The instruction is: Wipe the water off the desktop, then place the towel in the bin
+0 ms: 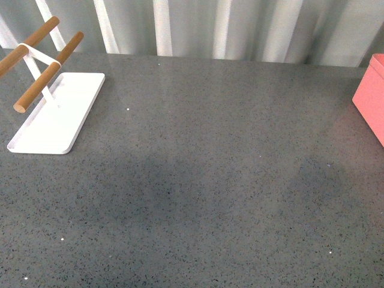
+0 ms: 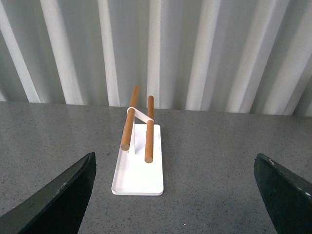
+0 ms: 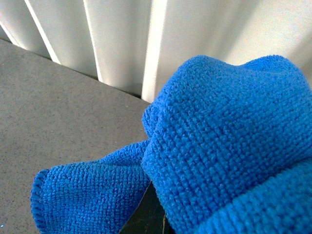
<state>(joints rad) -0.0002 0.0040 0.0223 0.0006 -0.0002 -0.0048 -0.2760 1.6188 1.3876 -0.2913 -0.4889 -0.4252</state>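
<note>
- The left gripper (image 2: pixel 174 163) is held spread wide above the desktop (image 2: pixel 219 161).
- The right gripper (image 3: pixel 145 218) is mostly covered by the bunched towel (image 3: pixel 224 146), which it grips.
- The bin (image 1: pixel 371 96) is seen at the far right edge, a white tray (image 1: pixel 57 117) at the far left.

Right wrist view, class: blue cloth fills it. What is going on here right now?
The blue towel is bunched right against the right wrist camera, above the grey desktop, so that arm seems to be carrying it; the right gripper is mostly hidden by cloth. The left gripper hangs open and empty, facing the white tray with wooden bars. In the front view neither arm shows, the pink bin stands at the right edge, and no water can be made out.
</note>
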